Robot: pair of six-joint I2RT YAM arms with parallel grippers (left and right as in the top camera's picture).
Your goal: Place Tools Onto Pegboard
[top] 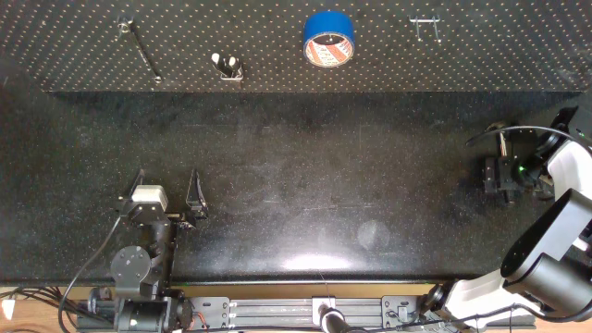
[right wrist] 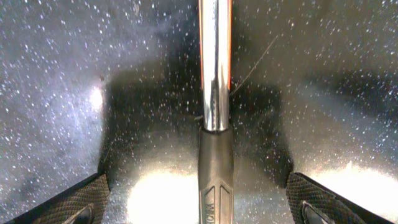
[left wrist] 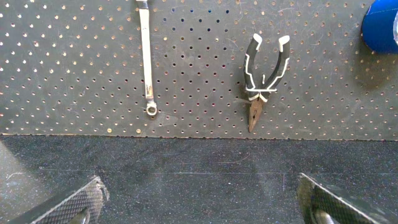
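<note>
Pegboard (top: 462, 55): one wrench (left wrist: 146, 56), one pliers (left wrist: 264, 71), one tape roll (top: 328, 39). Before it: one chrome-shafted tool (right wrist: 214, 74), straddled by my right gripper (right wrist: 196, 183), parted; left gripper (top: 166, 180) parted too.

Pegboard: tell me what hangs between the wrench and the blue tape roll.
The pliers hang between the wrench and the tape roll, plainest in the left wrist view.

free: pegboard (top: 384, 51) between tape (top: 328, 40) and hook (top: 425, 28) | obstacles: wrench (top: 143, 51), pliers (top: 228, 67)
</note>
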